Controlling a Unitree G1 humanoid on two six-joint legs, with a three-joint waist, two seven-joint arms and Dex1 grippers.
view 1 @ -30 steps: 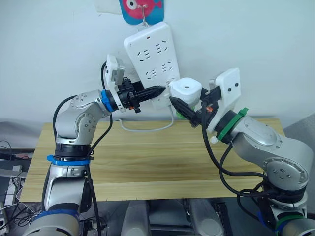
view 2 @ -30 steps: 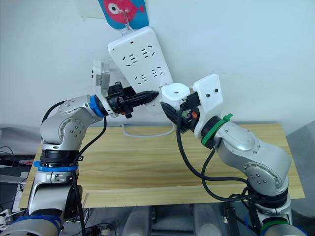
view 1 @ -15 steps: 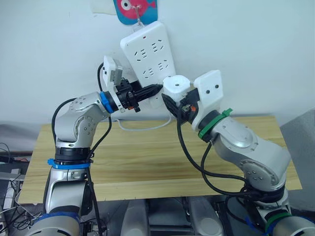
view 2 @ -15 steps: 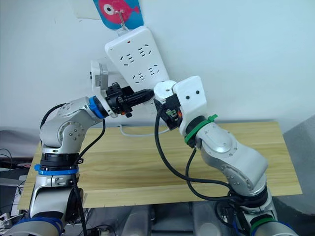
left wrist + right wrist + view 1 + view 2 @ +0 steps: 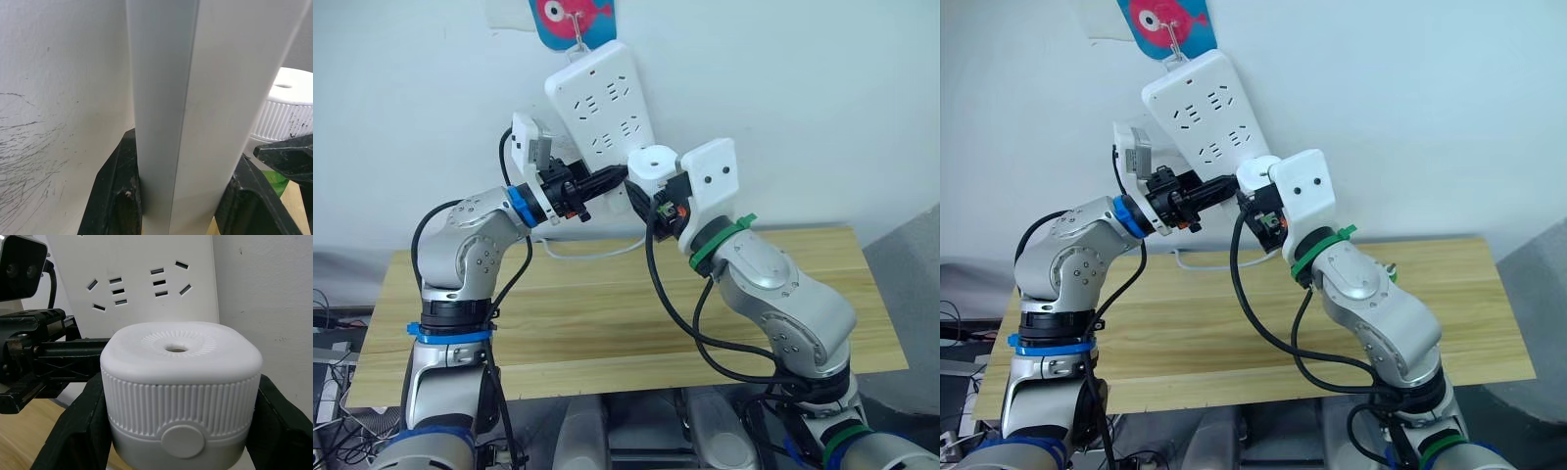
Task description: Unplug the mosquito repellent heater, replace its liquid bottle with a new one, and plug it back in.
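Sitting upright between the closed fingers of the right gripper [image 5: 178, 431], the mosquito repellent heater [image 5: 181, 382] hangs at the lower end of the power strip [image 5: 597, 103], its holed face upward. The left gripper [image 5: 178, 196] clamps the strip's edge just beside it, steadying the sockets for plugging.

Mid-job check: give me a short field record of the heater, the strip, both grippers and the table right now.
heater: mosquito repellent heater, white, hole facing up, held at the lower end of the power strip
power strip: power strip, white, hanging tilted on the wall from a hook
left gripper: left gripper, fingers clamped on either side of the strip's lower edge
right gripper: right gripper, fingers on both sides of the heater
plugged in: cannot tell
table: wooden table, a white cable trailing onto its back edge
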